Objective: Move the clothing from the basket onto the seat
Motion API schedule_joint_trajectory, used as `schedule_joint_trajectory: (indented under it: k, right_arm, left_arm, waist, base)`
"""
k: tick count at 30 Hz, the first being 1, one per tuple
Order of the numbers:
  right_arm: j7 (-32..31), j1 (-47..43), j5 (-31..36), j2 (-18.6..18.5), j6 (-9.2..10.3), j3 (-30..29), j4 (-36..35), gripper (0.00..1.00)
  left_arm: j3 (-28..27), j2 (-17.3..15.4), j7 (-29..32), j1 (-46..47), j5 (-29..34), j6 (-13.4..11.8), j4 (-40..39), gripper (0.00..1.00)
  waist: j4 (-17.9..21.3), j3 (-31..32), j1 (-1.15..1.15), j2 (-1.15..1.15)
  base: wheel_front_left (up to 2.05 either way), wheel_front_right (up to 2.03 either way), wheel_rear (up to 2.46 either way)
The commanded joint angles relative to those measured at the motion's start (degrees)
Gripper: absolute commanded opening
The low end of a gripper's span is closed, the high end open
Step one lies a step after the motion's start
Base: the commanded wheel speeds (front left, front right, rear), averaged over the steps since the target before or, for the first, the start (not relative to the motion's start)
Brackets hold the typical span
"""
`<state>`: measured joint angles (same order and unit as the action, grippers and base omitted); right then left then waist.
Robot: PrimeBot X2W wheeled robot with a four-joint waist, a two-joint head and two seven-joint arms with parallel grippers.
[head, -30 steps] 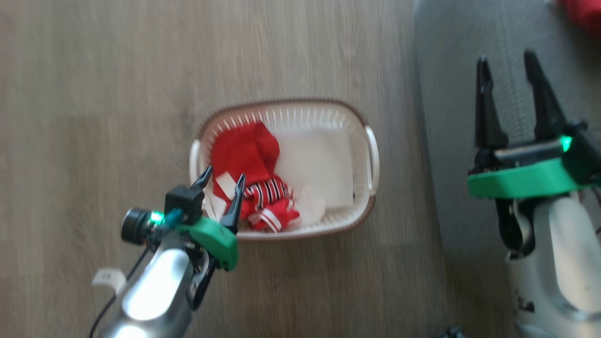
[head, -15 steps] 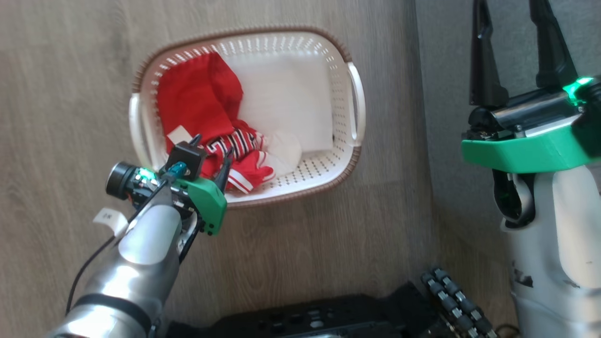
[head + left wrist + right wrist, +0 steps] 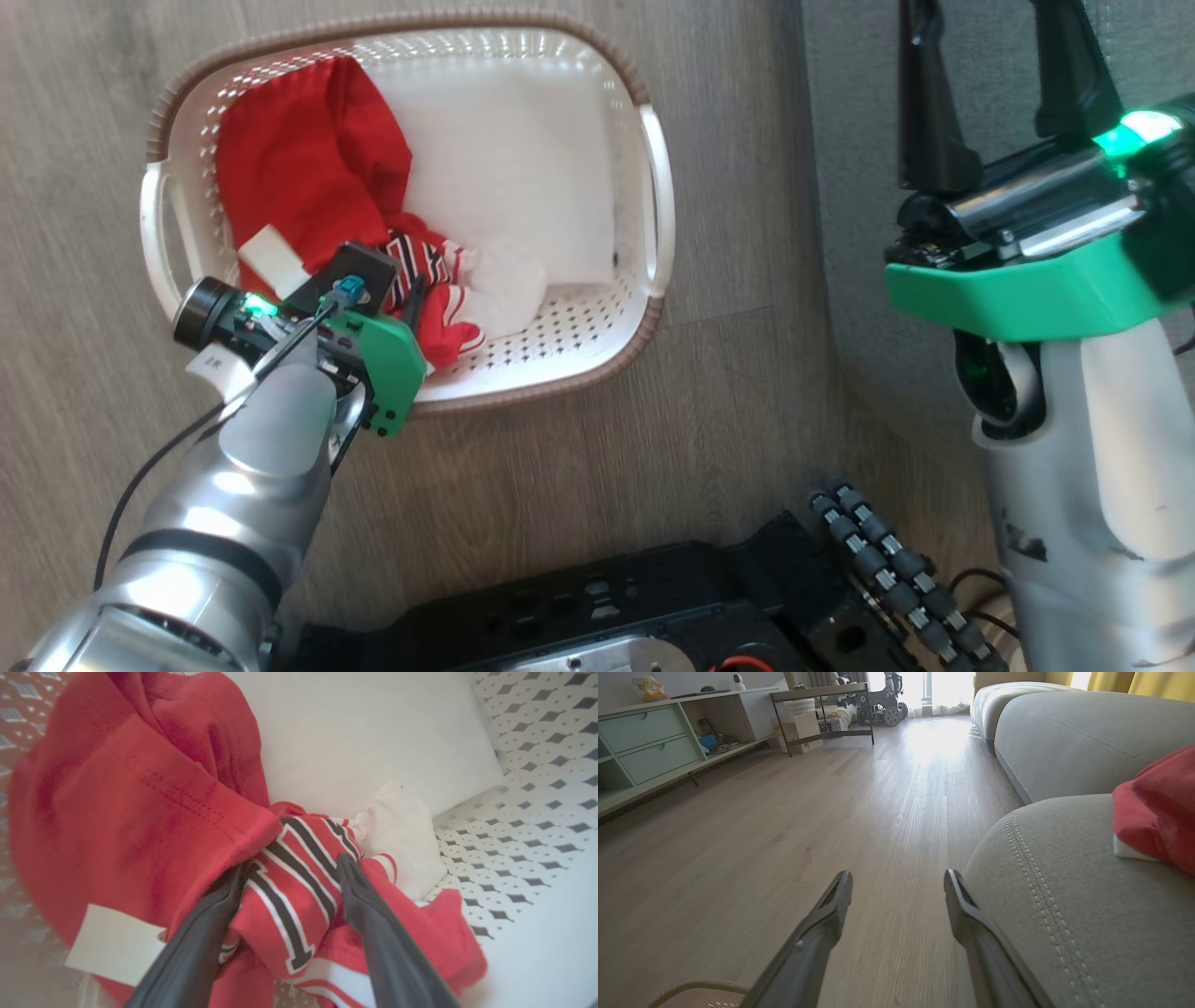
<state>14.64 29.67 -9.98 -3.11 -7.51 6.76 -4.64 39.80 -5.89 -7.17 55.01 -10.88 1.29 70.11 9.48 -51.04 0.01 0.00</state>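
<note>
Reaching into the basket with the left hand (image 3: 290, 863), holding it spread wide and clamping nothing yet. Straddling a bunched fold of the jersey (image 3: 289, 905), the part carrying the black letters edged in white. Nosing one fingertip (image 3: 224, 900) under the hem of the plain red garment (image 3: 140, 812) and setting the other against the jersey's far side.

Judging the clothing to be light, limp and crumpled: sagging and trailing once lifted, and likely dragging its neighbour along where the two are overlapping. Expecting no breakage and little slip from cloth like this, but guessing that a thin pinch on a single layer could be sliding off. Favouring, therefore, a hold on the thick raised ridge lying between the fingers now, gathering several layers at once. Passing over the flat white-striped trim (image 3: 327, 973) below and the white label (image 3: 112, 947) at the lower left.

Avoiding the white padding (image 3: 355, 732) lining the basket bottom and the loose white cloth (image 3: 397, 840) just beside the jersey, both looking easy to catch by mistake.

Finding all of it lying in the left half of the basket (image 3: 546, 383), itself sitting on the wooden floor (image 3: 728, 401).

Carrying the right hand (image 3: 896, 873) spread apart and empty, near the rounded edge of the seat (image 3: 1064, 914), that cushion already bearing another red garment (image 3: 1162, 807).
</note>
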Motion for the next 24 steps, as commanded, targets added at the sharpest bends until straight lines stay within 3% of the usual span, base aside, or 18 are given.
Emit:
schedule_joint_trajectory:
  k: [1, 6, 7, 8, 9, 13, 14, 24]
  right_arm:
    - [0.4, -1.1, -0.5, 0.2, 0.02, 1.5, -2.2, 1.0]
    - [0.4, -0.8, -1.0, 0.2, 0.02, 2.0, -2.4, 1.0]
    - [0.4, -0.8, -1.1, 0.2, 0.02, 2.0, -2.4, 1.0]
    - [0.4, -0.7, -1.2, 0.2, 0.02, 2.0, -2.4, 1.0]
    - [0.4, -0.7, -1.3, 0.2, 0.02, 2.0, -2.4, 1.0]
    - [0.4, -0.6, -1.6, 0.2, 0.02, 2.1, -2.3, 1.0]
    - [0.4, -0.6, -1.6, 0.2, 0.02, 2.1, -2.2, 1.0]
    - [0.4, -0.7, -1.9, 0.2, 0.02, 2.0, -1.2, 1.0]
  left_arm:
    - [-0.4, -0.7, 1.2, -0.7, 0.2, 0.2, 0.6, 1.0]
    - [0.5, -0.3, 3.4, 0.3, 0.2, 0.1, 1.9, 1.0]
    - [0.7, -0.2, 3.4, 0.4, 0.2, 0.1, 2.0, 0.89]
    - [0.8, 0.0, 3.4, 0.5, 0.2, 0.0, 2.0, 0.62]
    - [0.9, 0.1, 3.4, 0.6, 0.1, 0.0, 2.1, 0.43]
    - [1.3, 0.4, 3.4, 0.7, -0.1, 0.0, 2.4, 0.05]
    - [1.3, 0.4, 3.4, 0.7, -0.2, 0.0, 2.5, 0.0]
    - [1.8, 0.9, 0.7, 0.4, -1.0, -0.3, 2.7, 0.0]
  waist:
    - [0.5, -0.5, -0.01, 0.0]
    - [1.3, -1.1, -0.01, 0.0]
    - [1.4, -1.2, -0.01, 0.0]
    - [1.4, -1.2, -0.01, 0.0]
    - [1.5, -1.2, -0.01, 0.0]
    - [1.7, -1.0, -0.01, 0.0]
    - [1.7, -1.0, -0.01, 0.0]
    - [1.4, 1.0, -0.01, 0.0]
  base:
    - [0.0, 0.0, 0.0]
    - [0.0, 0.0, 0.0]
    - [0.0, 0.0, 0.0]
    - [0.0, 0.0, 0.0]
    - [0.0, 0.0, 0.0]
    - [0.0, 0.0, 0.0]
    - [0.0, 0.0, 0.0]
    - [0.0, 0.0, 0.0]
